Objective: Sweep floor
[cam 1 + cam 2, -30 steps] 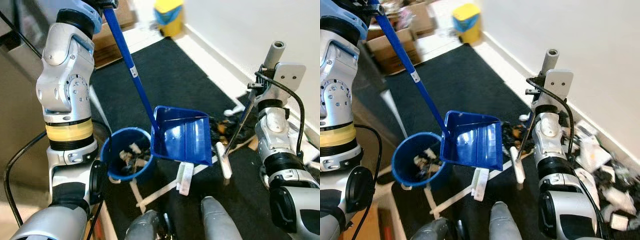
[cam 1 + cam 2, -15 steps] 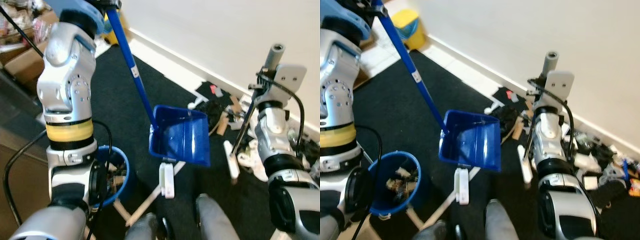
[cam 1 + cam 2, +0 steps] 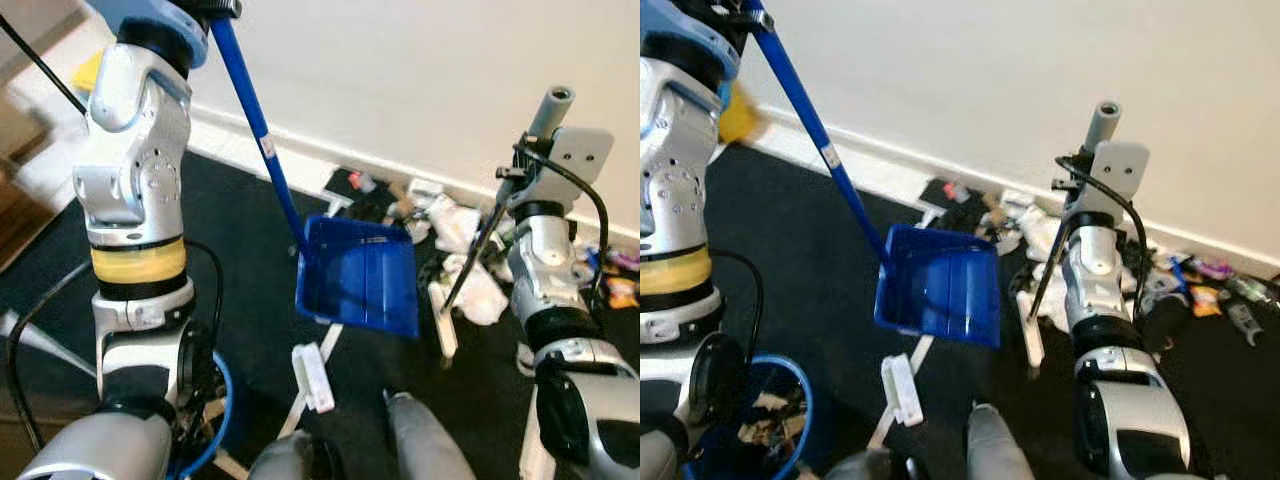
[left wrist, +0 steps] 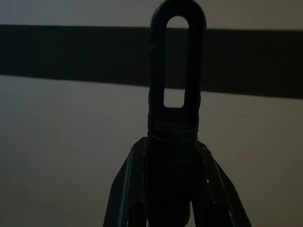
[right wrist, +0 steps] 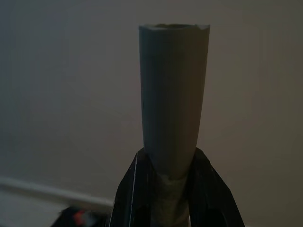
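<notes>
Two silver arms of rounded, jointed segments, the left arm (image 3: 135, 190) ringed by a yellow band and dotted with small screws, black cables looping beside both, the right arm (image 3: 548, 270) topped by a white box

Blue bucket (image 3: 760, 420) cut off, contents perhaps scraps.

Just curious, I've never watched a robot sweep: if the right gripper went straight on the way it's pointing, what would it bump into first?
The right gripper, shut on the grey broom handle, points up along it. Beyond the handle's end lies the pale wall, probably first; depth is unclear.
</notes>
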{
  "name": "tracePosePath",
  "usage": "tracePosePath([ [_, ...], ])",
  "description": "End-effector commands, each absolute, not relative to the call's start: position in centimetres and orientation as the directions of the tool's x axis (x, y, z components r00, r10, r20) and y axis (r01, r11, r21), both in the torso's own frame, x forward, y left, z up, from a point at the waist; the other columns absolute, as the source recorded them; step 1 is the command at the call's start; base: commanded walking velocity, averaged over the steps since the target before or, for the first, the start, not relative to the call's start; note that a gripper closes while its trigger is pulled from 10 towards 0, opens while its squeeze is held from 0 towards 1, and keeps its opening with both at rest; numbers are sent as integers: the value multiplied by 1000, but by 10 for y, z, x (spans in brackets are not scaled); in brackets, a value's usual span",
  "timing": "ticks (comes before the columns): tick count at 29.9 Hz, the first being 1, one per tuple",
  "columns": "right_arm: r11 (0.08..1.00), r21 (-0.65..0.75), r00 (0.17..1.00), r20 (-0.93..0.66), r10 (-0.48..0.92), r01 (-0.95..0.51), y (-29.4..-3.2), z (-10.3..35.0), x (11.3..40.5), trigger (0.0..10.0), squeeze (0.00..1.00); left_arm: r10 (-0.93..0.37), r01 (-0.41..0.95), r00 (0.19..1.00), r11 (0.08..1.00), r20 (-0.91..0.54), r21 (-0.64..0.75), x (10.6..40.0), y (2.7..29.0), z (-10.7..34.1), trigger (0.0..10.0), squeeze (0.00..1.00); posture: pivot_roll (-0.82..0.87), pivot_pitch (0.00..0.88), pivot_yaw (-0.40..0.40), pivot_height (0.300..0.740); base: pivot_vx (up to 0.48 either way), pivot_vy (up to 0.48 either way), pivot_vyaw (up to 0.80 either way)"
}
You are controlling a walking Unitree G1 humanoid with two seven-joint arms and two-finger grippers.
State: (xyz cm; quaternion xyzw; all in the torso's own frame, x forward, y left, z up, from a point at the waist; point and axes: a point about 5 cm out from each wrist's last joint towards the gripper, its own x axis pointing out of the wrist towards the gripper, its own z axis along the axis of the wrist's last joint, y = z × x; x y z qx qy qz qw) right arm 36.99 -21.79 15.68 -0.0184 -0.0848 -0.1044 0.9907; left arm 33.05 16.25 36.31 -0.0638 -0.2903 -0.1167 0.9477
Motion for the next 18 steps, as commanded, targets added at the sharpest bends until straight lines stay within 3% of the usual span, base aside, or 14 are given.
tracePosePath([
  [1,980,-15,965,179,-191,197,-213,157,370,10000,0,-168,247,780,968,603,-49,325,167,370,10000,0,24,127,77,740,0,0,-800],
  [18,981,-18,966,182,-186,192,-212,158,371,10000,0,-155,219,804,975,574,-44,329,170,358,10000,0,24,121,74,740,0,0,-800],
])
